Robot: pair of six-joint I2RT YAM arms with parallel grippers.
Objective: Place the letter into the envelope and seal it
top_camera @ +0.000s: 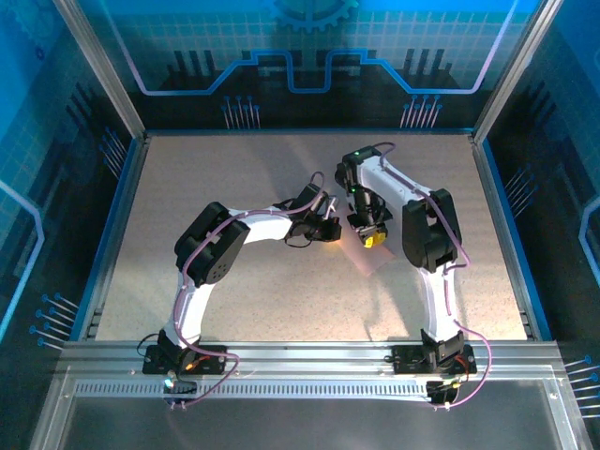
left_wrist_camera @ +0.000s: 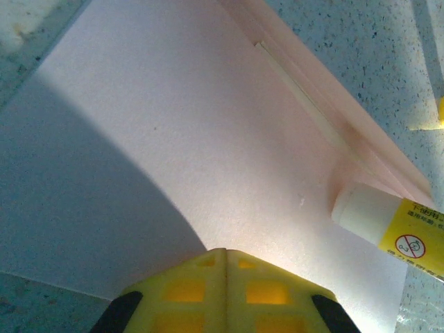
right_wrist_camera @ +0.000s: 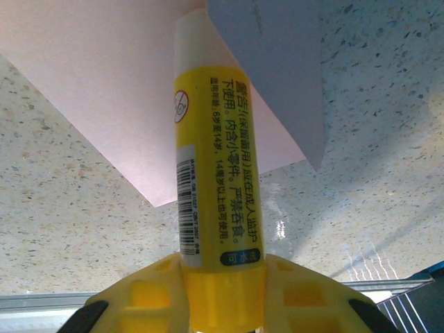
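Tabletop (top_camera: 234, 187), speckled and pale, carries the envelope (left_wrist_camera: 173, 139) at its middle, between the two arms. The pink sheet lies flat, with its flap (left_wrist_camera: 361, 132) running as a strip along one edge; from the right wrist that strip looks partly lifted. A thin pale line sits along the crease. Whether it is the letter's edge I cannot tell.

The right gripper (right_wrist_camera: 222, 277) is clamped around the base of a yellow glue stick (right_wrist_camera: 215, 152), whose white tip touches the envelope right at the foot of the flap. The left gripper (left_wrist_camera: 225, 267) has its jaws pressed together with nothing between them, the tips over the envelope's near part, apparently pinning it down.

The chief risk, as I judge it, is drag. If the left hold is light, a sticky tip stroking along the crease could pull the sheet with it or buckle the thin paper. Glue could also land on the envelope's body rather than the flap, or run off onto the table. The stick is gripped only at its end, so side load may tilt it in the jaws.
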